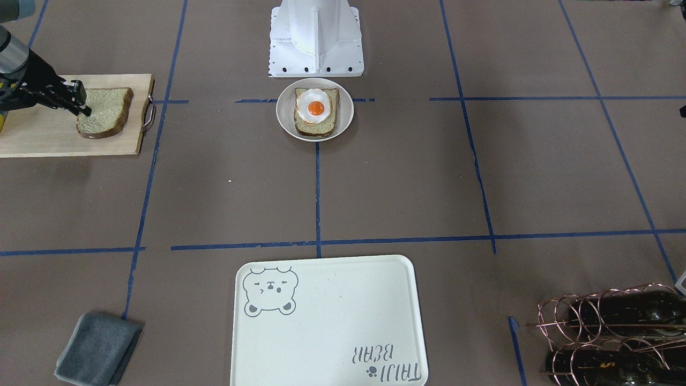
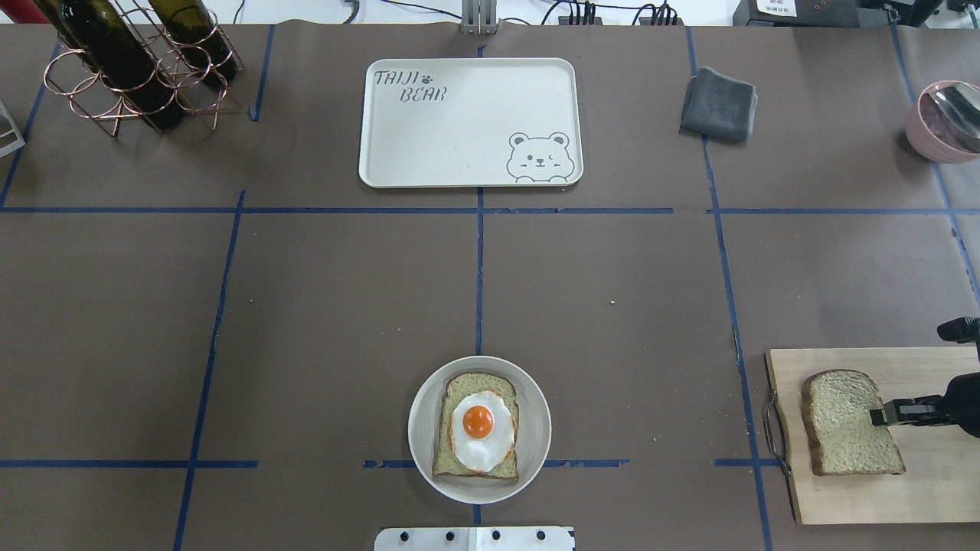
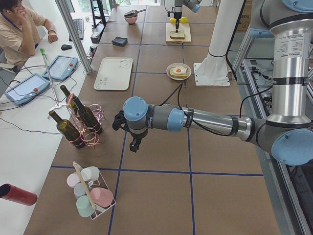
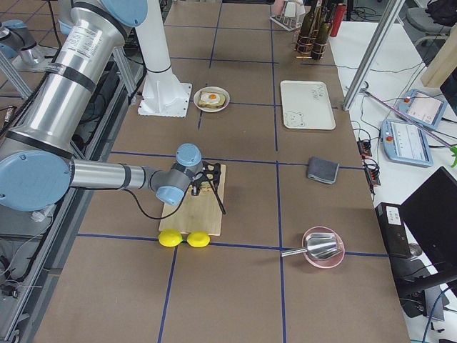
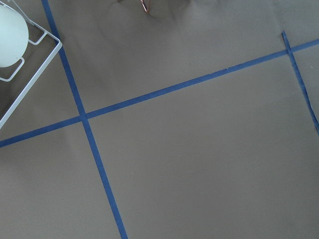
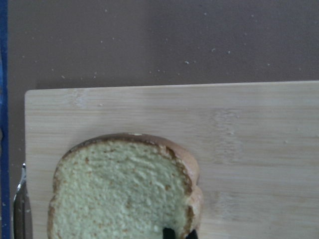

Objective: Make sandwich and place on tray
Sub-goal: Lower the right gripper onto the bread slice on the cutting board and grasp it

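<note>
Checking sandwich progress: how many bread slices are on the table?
2. The first slice lies on the white plate, under the fried egg. The second slice lies on the wooden cutting board, right gripper at its edge. A slice stacked beneath either would be hidden.

A tan bread slice (image 6: 119, 194) is lying flat on the wooden cutting board (image 6: 249, 149), near its metal handle (image 6: 21, 209). Two dark fingertips (image 6: 168, 233) of the right gripper (image 6: 180, 235) are straddling the slice's brown crust; whether they are pinching is unclear.
</note>
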